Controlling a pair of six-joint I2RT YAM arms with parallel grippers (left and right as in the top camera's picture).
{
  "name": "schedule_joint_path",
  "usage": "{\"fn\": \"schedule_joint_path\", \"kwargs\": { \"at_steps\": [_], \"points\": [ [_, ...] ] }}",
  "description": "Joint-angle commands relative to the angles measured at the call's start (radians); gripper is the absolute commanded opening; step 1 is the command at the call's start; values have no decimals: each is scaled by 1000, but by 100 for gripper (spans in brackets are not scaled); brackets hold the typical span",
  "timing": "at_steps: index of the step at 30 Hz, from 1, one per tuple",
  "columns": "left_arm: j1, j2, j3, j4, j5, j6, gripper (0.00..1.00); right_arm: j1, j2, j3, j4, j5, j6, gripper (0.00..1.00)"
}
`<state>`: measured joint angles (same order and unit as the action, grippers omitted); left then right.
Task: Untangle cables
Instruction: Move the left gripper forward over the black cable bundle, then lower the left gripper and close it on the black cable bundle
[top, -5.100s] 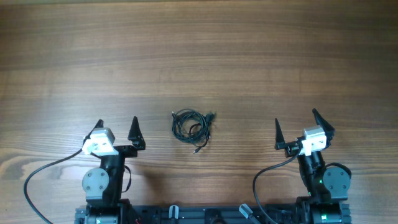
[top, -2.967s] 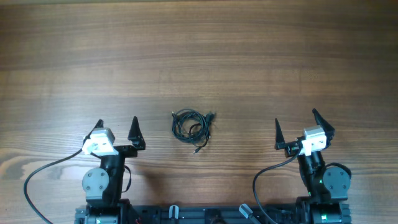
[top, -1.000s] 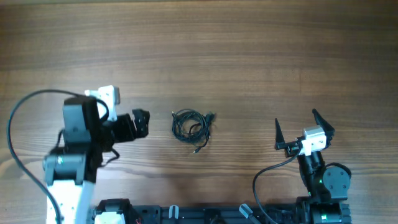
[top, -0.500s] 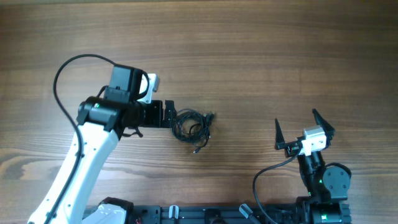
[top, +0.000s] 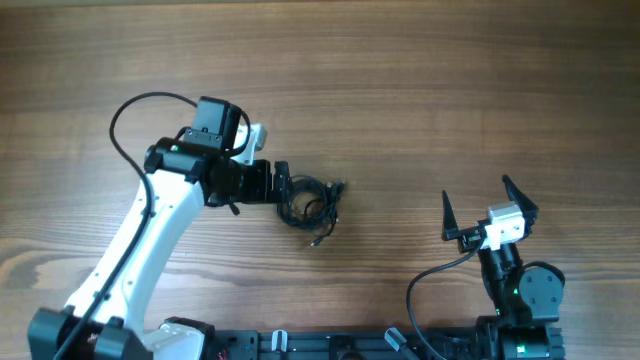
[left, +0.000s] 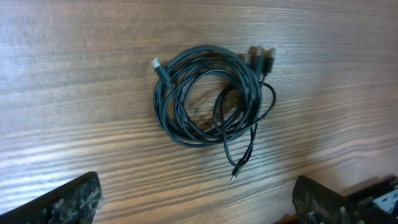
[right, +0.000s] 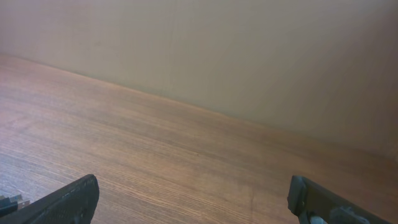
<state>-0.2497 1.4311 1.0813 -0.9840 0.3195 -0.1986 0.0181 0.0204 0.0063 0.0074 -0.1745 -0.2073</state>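
The wooden table (top: 420, 80) carries little besides the two arms and one small bundle. The left arm (top: 150, 240) is stretched out over the wood, while the right arm (top: 515, 275) sits folded at its base, well apart from the work

The left gripper (top: 282, 186) is spread wide: in its wrist view one finger (left: 68, 198) shows in each lower corner with bare wood between them, and nothing is held. The right gripper (top: 476, 192) is likewise spread and empty, and its own camera shows only bare wood and a wall

The cables (left: 165, 102) lie flat on the table just ahead of the left gripper, centred on the gap between its fingers. From overhead the fingertips appear to be at the bundle's near edge, but whether they touch it cannot be told. From the right gripper the bundle is far off to its left

The wires are wound together in one round coil of several overlapping turns. A pale-tipped plug (left: 160, 67) sticks out on the far left of the coil, a pair of dark plugs (left: 261, 59) on the far right, and one thin tail ends in a small tip (left: 235, 173) pointing back toward the fingers

By my reading the untangling itself has not begun: the coil is intact and no wire is separated. A first grasp, a second hold, and pulling the two wires apart all remain
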Motion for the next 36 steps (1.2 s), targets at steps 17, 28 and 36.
{"fn": "schedule_joint_path", "kwargs": {
  "at_steps": [17,28,36],
  "points": [
    [-86,94,-201,188,-193,-289,100,0,-6,-1,3,17,-2,100],
    [-172,94,-282,302,-190,-288,100,0,-6,-1,3,17,-2,100],
    [-211,94,-326,392,-190,-289,100,0,-6,-1,3,17,-2,100]
  ]
}}
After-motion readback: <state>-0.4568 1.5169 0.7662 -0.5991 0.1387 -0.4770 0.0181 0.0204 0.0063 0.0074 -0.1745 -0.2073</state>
